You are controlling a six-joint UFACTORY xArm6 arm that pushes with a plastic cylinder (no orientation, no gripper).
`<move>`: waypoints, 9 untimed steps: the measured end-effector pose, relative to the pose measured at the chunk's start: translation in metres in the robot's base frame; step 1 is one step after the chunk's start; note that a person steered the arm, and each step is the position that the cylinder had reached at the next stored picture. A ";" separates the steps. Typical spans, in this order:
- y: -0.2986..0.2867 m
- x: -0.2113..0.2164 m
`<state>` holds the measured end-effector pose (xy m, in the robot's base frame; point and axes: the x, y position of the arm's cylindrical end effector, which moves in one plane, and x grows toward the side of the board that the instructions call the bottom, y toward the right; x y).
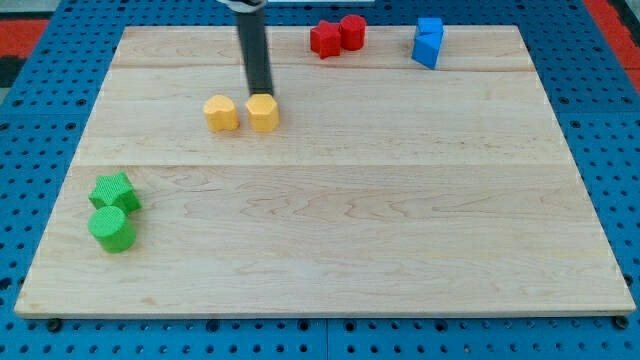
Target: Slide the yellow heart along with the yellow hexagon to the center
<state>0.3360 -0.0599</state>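
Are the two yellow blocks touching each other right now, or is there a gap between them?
Apart. The camera view shows a thin strip of board between the yellow heart and the yellow hexagon. My tip sits at the hexagon's top edge.

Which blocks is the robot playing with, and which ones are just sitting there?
In the job: yellow heart, yellow hexagon, my tip touching the hexagon's top edge.

Just sitting: two red blocks, two blue blocks, two green blocks.
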 end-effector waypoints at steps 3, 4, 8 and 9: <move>-0.092 -0.041; -0.148 -0.026; -0.033 0.031; -0.021 0.046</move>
<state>0.3825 -0.0812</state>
